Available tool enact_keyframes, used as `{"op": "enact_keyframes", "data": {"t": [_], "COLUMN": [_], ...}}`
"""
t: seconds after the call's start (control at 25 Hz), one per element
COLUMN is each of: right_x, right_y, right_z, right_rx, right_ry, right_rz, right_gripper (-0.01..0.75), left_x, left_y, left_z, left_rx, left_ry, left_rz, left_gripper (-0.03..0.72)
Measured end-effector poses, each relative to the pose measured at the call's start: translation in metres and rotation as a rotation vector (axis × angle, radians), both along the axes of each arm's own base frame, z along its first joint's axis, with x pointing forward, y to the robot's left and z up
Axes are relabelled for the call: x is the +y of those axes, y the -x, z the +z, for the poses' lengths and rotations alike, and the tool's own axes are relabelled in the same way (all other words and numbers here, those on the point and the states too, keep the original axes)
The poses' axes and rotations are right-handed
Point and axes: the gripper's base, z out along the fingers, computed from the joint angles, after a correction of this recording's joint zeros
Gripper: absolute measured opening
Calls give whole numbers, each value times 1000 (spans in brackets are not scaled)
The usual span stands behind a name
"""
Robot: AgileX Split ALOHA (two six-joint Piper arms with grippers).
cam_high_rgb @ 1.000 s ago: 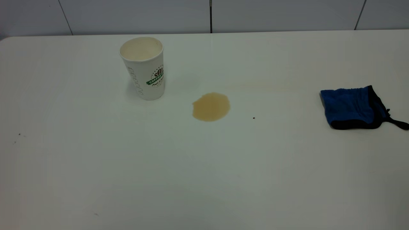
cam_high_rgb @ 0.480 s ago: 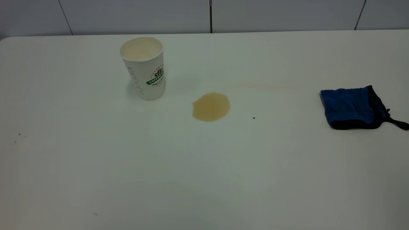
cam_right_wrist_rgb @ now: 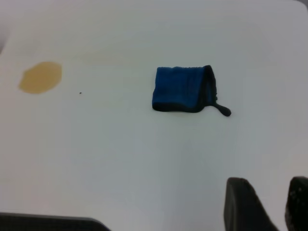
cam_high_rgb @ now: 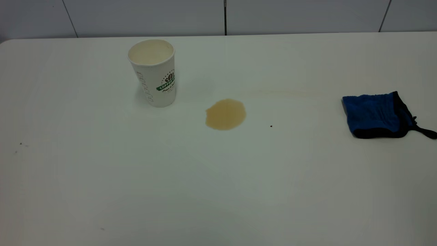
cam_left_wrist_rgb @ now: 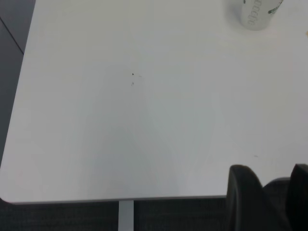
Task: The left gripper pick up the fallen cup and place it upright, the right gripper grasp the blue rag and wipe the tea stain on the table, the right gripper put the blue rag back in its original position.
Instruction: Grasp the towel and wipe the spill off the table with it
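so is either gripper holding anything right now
Nothing is held. The tall white paper cup stands alone, the small blue cloth rag lies untouched, and both the left gripper and right gripper are open, empty.

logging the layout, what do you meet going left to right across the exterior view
Tall white dimpled paper cup, standing upright → light-brown roundish tea stain → tiny dark speck → small royal-blue rag with black edging, all on the white table. Neither claw shows in that view.

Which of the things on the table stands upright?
The cup, white with a green logo; the blue rag lies flat and the tea stain is only a puddle.
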Motion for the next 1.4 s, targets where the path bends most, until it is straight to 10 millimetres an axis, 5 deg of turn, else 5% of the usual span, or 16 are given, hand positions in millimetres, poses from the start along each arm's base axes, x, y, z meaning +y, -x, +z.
{"op": "enact_keyframes", "data": {"t": [0.2,0.36,0.52,0.76,1.0,1.4], "right_x": [-4,-5,-5,-9,0,6], "right_y": [-35,-99,-171,-271,-357,-448], "right_z": [43,65,55,6,-76,-191], "right_rx": [96,168,280,516,746,951], "right_ry": [34,4,-53,-79,-47,-42], "right_rz": [2,16,30,33,74,55], "right_gripper": [432,597,684,684,682,680], "left_x": [0,0,0,0,0,0], "left_y": [0,0,0,0,0,0], "left_z": [0,0,0,0,0,0], "left_rx": [0,0,0,0,0,1], "left_ry": [2,2,2,2,2,1], "left_rz": [1,1,1,1,1,1], "left_gripper": [241,241,241,241,241,241]}}
